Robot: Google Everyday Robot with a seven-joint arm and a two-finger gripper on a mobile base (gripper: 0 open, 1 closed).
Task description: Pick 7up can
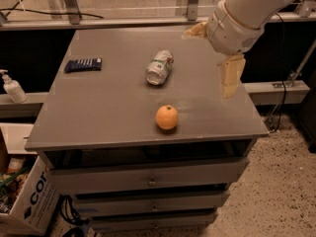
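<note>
The 7up can point(159, 67), white and green with a silver end, lies on its side near the middle of the grey table top point(113, 112). My gripper point(208, 63) hangs from the white arm over the table's right part, to the right of the can and apart from it. Its two tan fingers point(231, 77) stand wide apart, open and empty.
A round orange point(167, 117) sits near the front edge, below the can. A flat dark blue packet point(83, 64) lies at the left. A soap bottle point(12, 88) stands on a ledge to the left. A cardboard box point(29, 201) is on the floor. Drawers point(148, 179) are under the top.
</note>
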